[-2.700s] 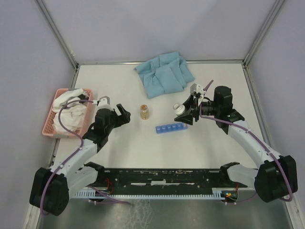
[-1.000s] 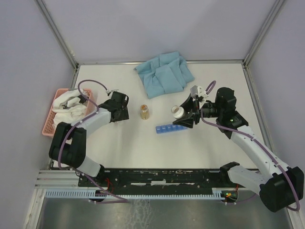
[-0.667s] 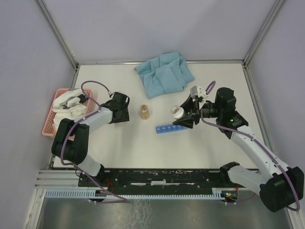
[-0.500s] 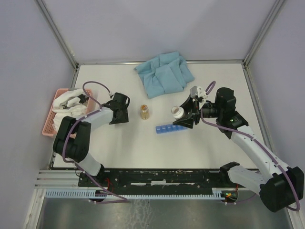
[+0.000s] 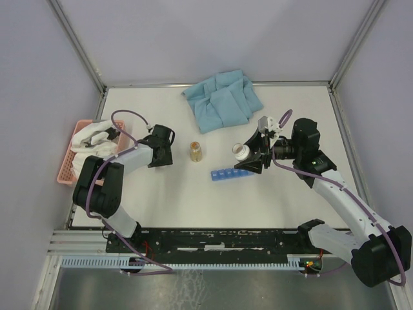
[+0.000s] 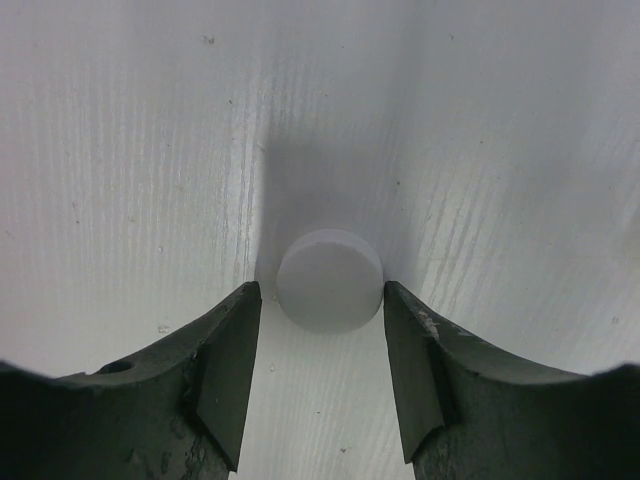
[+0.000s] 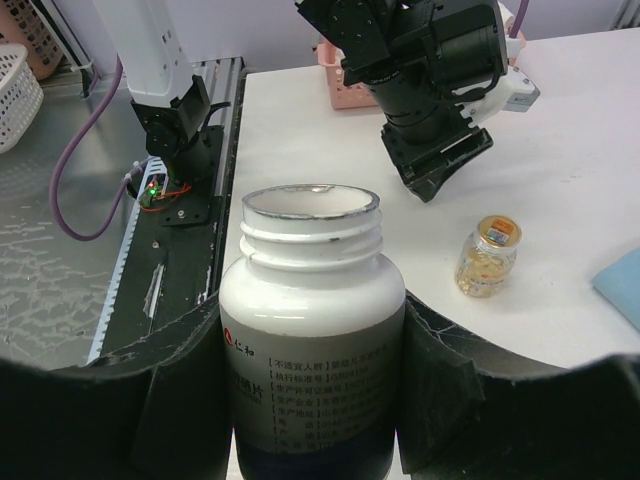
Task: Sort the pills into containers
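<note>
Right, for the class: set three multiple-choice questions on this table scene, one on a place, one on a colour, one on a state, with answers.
1. Where does the small amber bottle stand? A) in the basket B) on the table between the left claw and the right claw C) on the cloth
2. What colour is the pill organiser strip? A) red B) green C) blue
3. The white bottle in the right claw is: A) capped B) open-topped C) lying loose on the table
Answers: 1 B, it stands on bare table between them. 2 C, bright blue from above. 3 B, its threaded neck shows no lid.
</note>
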`<state>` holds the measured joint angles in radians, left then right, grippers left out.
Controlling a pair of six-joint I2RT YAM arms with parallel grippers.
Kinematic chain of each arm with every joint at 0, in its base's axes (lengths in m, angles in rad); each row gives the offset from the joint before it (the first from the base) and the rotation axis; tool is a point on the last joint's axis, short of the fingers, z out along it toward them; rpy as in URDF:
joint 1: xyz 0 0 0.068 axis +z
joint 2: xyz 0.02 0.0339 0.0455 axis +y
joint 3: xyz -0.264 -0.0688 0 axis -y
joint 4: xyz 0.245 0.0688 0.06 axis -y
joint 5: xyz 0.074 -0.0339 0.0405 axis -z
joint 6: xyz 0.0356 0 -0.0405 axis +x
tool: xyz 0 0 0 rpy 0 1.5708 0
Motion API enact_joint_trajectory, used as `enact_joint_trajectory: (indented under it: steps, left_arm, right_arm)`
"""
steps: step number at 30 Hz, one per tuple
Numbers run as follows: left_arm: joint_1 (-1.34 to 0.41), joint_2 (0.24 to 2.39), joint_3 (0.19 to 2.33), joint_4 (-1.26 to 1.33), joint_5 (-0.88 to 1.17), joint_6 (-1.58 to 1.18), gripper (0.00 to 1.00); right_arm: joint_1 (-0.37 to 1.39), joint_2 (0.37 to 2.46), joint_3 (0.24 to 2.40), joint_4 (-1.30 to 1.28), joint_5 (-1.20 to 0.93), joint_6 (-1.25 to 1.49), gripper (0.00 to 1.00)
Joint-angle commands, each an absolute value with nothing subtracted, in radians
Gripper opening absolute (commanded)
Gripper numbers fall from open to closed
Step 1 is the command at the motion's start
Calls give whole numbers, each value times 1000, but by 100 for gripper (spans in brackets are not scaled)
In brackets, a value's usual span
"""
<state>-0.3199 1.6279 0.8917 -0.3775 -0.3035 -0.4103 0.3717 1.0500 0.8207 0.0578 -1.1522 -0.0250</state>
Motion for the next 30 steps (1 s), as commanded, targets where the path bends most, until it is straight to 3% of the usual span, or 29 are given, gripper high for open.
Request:
enact_joint_trajectory:
  steps: [1,9,22,27,30]
  left_arm:
    - [-313,1640,934,-340,-288,-371,58]
    - [-314,1635,929,-339,-269,-373,51]
    - [-313,1657,932,-349,-267,-373,56]
    - [-313,1651,934,-351,-259,-370,49]
    - [-312,1639,934,-358,-245,-371,34]
  right_arm:
    - [365,1029,828,81,-1187,-35,1]
    - [365,1028,828,81,-1188,-34,1]
    - [362,1024,830,81,-1190,-31,1]
    - [361,1024,829,82,-1191,-31,1]
    - [360,1024,827,82,-1192,-31,1]
